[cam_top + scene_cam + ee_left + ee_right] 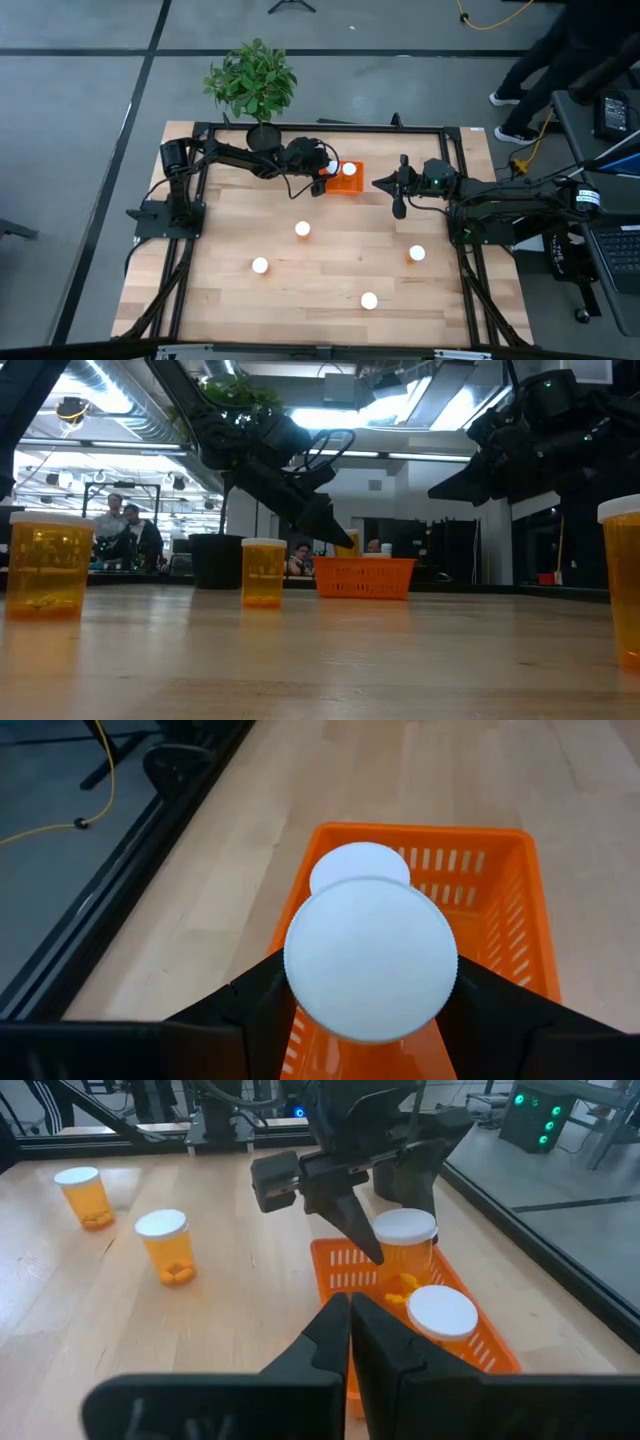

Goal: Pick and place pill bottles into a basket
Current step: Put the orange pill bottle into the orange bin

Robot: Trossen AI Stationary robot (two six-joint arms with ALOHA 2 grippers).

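- Six bottles in all: four stand loose on the tabletop (330, 250), one (349, 169) sits in the basket (354, 185).
- Left tool (375, 1245) pinches the sixth bottle (370, 958) over the basket, apparently just above it.
- Right tool (381, 184) waits nearby, pressed together.

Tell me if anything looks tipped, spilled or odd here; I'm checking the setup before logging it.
Nothing stands out. The four pill bottles out on the table stand upright with caps on. One bottle sits upright in the basket. The left claw holds another bottle over the basket. The right claw waits shut beside it.
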